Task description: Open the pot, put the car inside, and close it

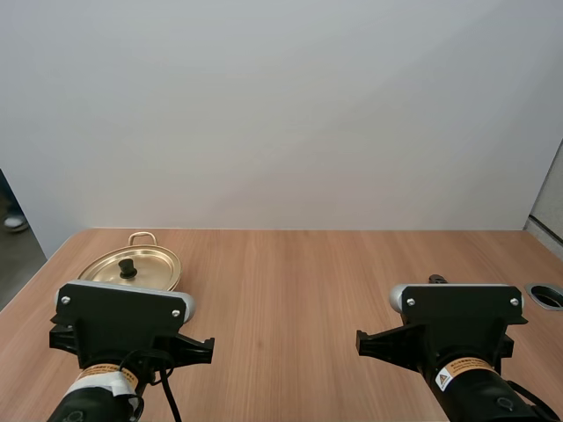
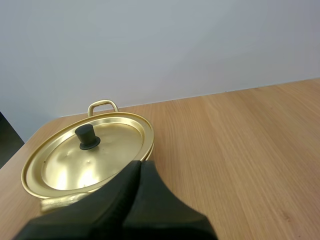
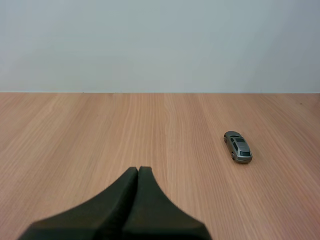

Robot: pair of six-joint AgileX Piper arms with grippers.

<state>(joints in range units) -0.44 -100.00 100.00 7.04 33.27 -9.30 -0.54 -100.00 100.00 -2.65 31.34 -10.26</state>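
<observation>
Beyond my clenched left gripper, the gold metal pot lid looks light, slippery; I'd pinch its black knob.

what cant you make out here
- Inside of the pot: the lid covers it, left wrist view.
- The pot's near rim: behind the left gripper, left wrist view.
- Most of the car: behind the right arm, high view.
</observation>
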